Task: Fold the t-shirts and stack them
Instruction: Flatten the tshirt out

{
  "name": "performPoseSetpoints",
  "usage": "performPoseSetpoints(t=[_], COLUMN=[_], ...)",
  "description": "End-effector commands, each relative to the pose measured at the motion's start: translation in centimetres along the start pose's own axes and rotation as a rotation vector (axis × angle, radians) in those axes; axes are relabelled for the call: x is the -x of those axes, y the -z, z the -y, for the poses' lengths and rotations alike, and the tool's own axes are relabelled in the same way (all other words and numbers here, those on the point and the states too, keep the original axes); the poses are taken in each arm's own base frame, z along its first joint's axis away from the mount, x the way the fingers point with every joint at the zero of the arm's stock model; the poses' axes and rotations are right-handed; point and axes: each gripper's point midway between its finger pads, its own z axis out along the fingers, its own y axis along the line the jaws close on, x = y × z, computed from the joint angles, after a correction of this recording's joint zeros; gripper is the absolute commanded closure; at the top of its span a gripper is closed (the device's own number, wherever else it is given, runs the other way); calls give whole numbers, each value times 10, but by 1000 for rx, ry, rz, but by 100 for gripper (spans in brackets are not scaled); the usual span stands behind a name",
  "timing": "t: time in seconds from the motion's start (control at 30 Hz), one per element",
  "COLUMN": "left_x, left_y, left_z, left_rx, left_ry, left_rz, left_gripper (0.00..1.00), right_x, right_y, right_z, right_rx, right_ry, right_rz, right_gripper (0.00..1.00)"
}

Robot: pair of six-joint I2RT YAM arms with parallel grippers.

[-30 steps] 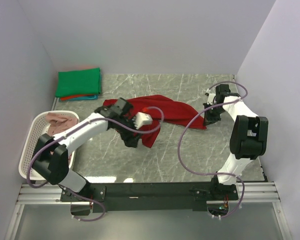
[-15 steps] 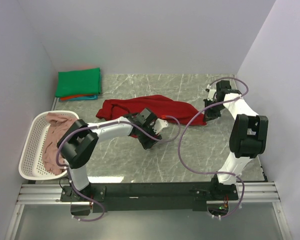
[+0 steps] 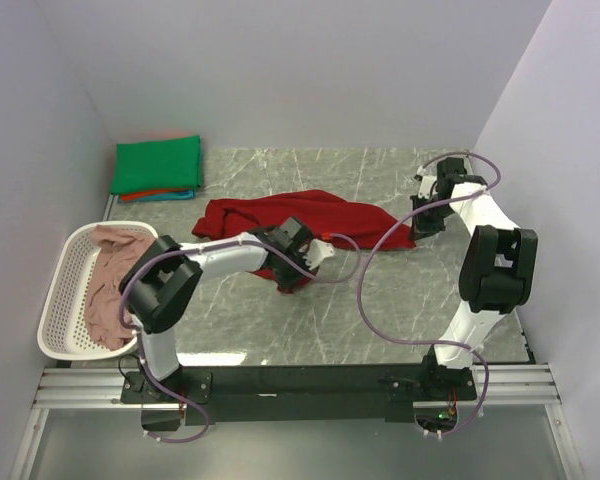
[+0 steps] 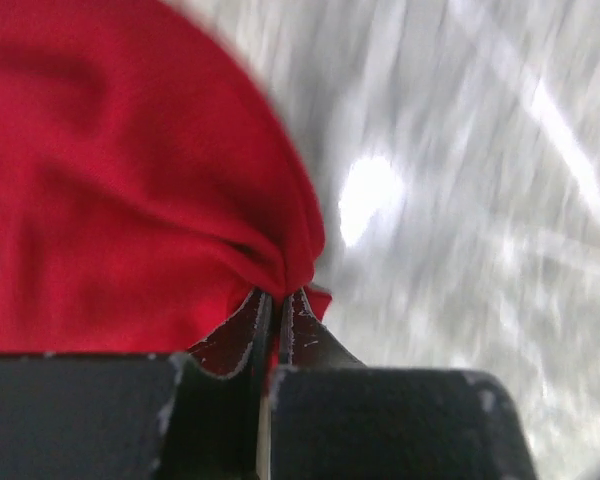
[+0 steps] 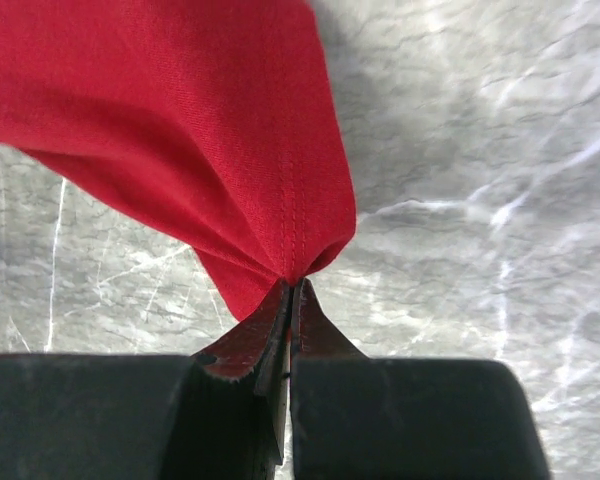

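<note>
Right wrist: red t-shirt [image 5: 180, 120] between tight jaws

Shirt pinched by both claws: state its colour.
The shirt is plain dark red, seen best in the right wrist view.

Dark red t-shirt [image 3: 310, 215], grey-veined marble table [image 3: 380, 310]

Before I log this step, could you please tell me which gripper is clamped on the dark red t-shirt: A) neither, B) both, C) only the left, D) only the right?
B: the left gripper and the right gripper are each shut on a pinch of the dark red t-shirt.
</note>
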Motion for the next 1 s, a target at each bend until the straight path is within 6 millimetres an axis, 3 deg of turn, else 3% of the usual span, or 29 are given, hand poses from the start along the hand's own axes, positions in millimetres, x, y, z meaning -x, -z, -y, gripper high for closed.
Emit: performPoseSetpoints(t=[0.0,0.03,0.1,0.13,0.17,0.2,0.23,0.3,0.33,0.4,0.43,0.5,0.63,0.73,0.8,0.83,0.87,0.97], left_x=[-10,-9,16,9,17,24,26,42,35,51,46,57,48,43,41,39,40,38], left_y=[55,72,115,134,155,183,200,248,270,326,349,400,479,535,568,580,598,630], left_z=[-8,-29,-54,-76,-86,-114,-125,-152,-174,-196,-210,-218,-230,-219,-202,-198,-179,-148], left_rx=[-68,-53,-26,6,17,79,105,188,251,359,417,509,678,786,862,901,939,1032], left_ry=[68,125,153,202,212,243,260,277,324,345,370,371,438,451,422,428,397,342], left_rz=[15,47,167,180,233,293,323,443,485,634,678,793,962,1085,1146,1170,1209,1283], left_gripper=[99,100,99,100,100,100,100,100,100,100,100,100,100,100,100,100,100,100], right_x=[20,22,31,35,38,49,54,73,80,97,102,116,123,117,112,106,102,87], right_y=[26,30,44,49,55,67,74,99,109,141,153,191,249,311,335,359,372,413], right_z=[7,8,14,16,15,20,21,21,23,17,16,11,2,-11,-17,-25,-27,-36], right_rx=[-9,-11,-25,-29,-26,-37,-41,-44,-49,-43,-47,-69,-124,-184,-211,-235,-252,-304], right_ry=[14,16,17,17,20,18,18,27,24,39,43,65,89,105,108,109,106,81], right_rz=[69,78,113,129,137,175,197,272,302,395,430,536,692,860,929,998,1037,1164], right_gripper=[100,100,100,100,100,100,100,100,100,100,100,100,100,100,100,100,100,100])
